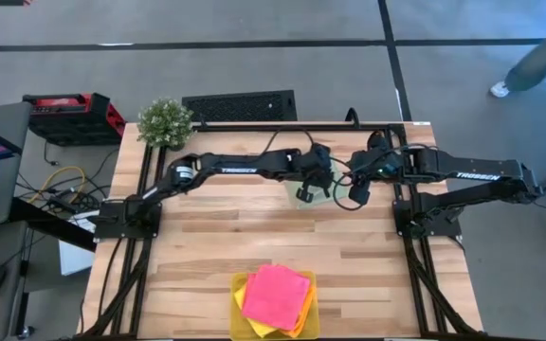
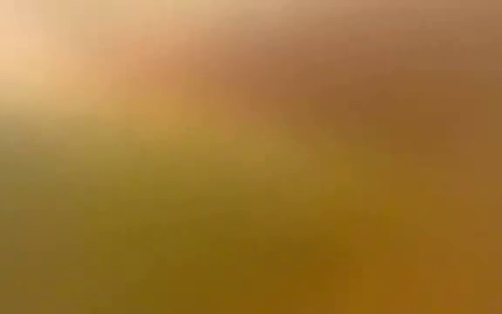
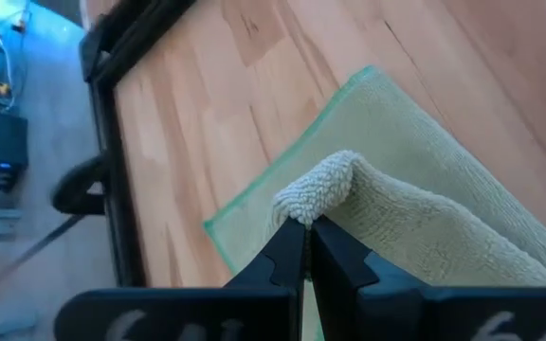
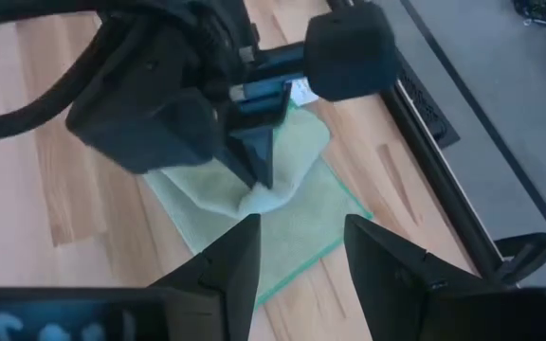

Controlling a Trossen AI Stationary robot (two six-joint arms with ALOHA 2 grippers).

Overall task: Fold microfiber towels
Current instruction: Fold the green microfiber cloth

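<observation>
While the wooden table (image 1: pixel 254 237) filled most of what we could see from above, both arms reached over its far middle; the left arm (image 1: pixel 235 169) came in from its side and the right arm (image 1: pixel 463 170) from the other, their wrists nearly meeting; the low view gave us nothing but an orange-brown blur. At the near edge sat the yellow tray (image 1: pixel 239 317), and on it a stack with the hot pink towel (image 1: pixel 278 294) on top and yellow and orange edges showing beneath; that stack lay well apart from the work. Under the two wrists lay the pale green towel (image 4: pixel 301 213), spread on the boards with one part lifted. We saw the left gripper (image 3: pixel 306 248) pinched tight on a raised fold of that towel; its fingers met on the terry, with the green-stitched edge lying flat beyond. The right gripper (image 4: pixel 301 237) hung well above the same cloth with its fingers spread, holding nothing. We judged the risks as these: the pinch took only a small tuft, so the cloth could slip free if carried fast; the rest might drag and bunch, making a crooked fold; with both wrists so close, a careless move could knock them together.
</observation>
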